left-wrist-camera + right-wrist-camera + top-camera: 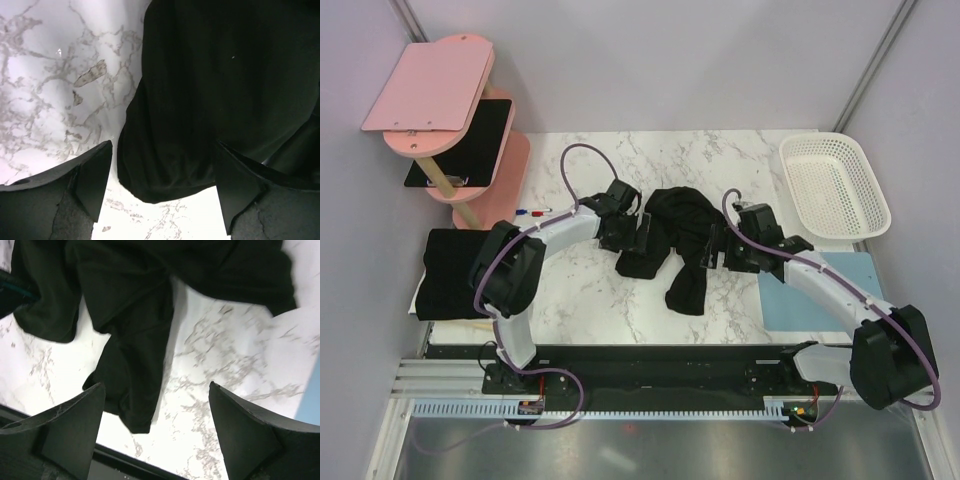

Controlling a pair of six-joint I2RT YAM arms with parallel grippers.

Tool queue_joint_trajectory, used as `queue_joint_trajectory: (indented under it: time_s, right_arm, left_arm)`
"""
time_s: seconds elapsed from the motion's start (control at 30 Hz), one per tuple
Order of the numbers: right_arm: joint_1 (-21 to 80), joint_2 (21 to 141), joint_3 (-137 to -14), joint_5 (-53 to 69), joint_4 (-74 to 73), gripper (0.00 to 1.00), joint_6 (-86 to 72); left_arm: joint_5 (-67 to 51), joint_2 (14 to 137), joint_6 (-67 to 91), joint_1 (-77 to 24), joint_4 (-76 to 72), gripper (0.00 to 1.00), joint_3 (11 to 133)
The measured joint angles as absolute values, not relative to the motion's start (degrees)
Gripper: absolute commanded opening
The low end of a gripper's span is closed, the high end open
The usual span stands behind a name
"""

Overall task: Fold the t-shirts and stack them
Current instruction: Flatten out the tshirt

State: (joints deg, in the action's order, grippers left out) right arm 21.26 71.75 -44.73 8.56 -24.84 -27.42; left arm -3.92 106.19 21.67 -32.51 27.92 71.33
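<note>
Left fingers (90, 175) & right fingers (75, 420) both spread wide, nothing clamped. Each pair hangs low over one side of the shirt, prob. to pick up opposite edges. Bench (720, 160): crumpled black t-shirt (675, 225) lies mid-bench btwn the arms, unfolded, one end trailing toward the near edge. 2nd black shirt (450, 270), looks folded, sits at far left, start of the stack I'd guess.

On the marble table (580, 290), a white basket (820, 141) sits at its far right corner, a light blue mat (790, 296) lies at its right edge, and a pink tiered stand (430, 95) holding a black board (470, 140) stands beside its far left corner.
</note>
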Motion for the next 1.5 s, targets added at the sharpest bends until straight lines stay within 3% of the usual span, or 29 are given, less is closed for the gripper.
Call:
queue_joint_trajectory:
  time_s: [0.1, 0.2, 0.27, 0.33, 0.37, 0.43, 0.47, 0.53, 0.57, 0.6, 0.97, 1.23, 1.5]
  right_arm:
    - [24.27, 71.02, -42.92, 9.02, -24.08, 0.85, -29.39]
    - [27.66, 71.59, -41.67, 8.99, -22.83, 0.8, -31.11]
    - [30.22, 73.08, -41.1, 8.73, -21.69, 0.76, -32.4]
    - [32.53, 75.57, -40.73, 7.86, -20.45, 0.64, -33.43]
    - [33.39, 76.66, -40.64, 7.16, -20.12, 0.53, -33.67]
    - [35.33, 79.33, -40.64, 4.73, -20.01, 0.45, -34.81]
    - [35.97, 80.25, -40.64, 3.14, -20.29, 0.3, -34.85]
    - [37.26, 81.8, -40.8, -1.19, -21.43, 0.15, -35.29]
    - [37.67, 82.32, -41.19, -3.46, -22.46, 0.04, -35.62]
    - [37.91, 82.59, -41.63, -5.28, -23.31, 0.0, -35.66]
    - [38.15, 79.53, -54.85, -24.53, -31.31, 0.0, -33.58]
    - [38.15, 65.52, -63.31, -36.23, -34.92, 0.0, -29.47]
    - [38.15, 50.04, -66.5, -39.18, -35.16, 0.0, -22.65]
  left_arm:
    - [-3.51, 107.28, 21.71, -33.06, 27.64, 0.76, 71.88]
    - [-3.27, 108.33, 21.85, -33.19, 27.46, 0.58, 72.25]
    - [-3.07, 108.88, 21.98, -33.19, 27.38, 0.29, 72.34]
    - [-2.87, 109.19, 22.24, -33.19, 27.31, 0.03, 72.38]
    - [-2.63, 109.25, 22.35, -33.19, 27.33, 0.02, 72.38]
    - [-2.0, 109.25, 22.31, -33.19, 27.38, 0.02, 72.6]
    - [-1.58, 109.25, 22.31, -33.19, 27.4, 0.02, 72.77]
    - [-0.8, 109.25, 22.28, -33.19, 27.7, 0.02, 73.32]
    - [-0.01, 109.25, 22.28, -33.19, 27.92, 0.02, 73.73]
    - [0.43, 109.25, 22.26, -33.17, 28.27, 0.02, 74.24]
    - [3.38, 102.54, 21.3, -28.12, 34.65, 0.02, 78.85]
    - [7.64, 85.19, 19.75, -22.5, 41.34, 0.02, 84.34]
    - [8.99, 65.87, 19.51, -22.98, 48.14, 0.02, 88.16]
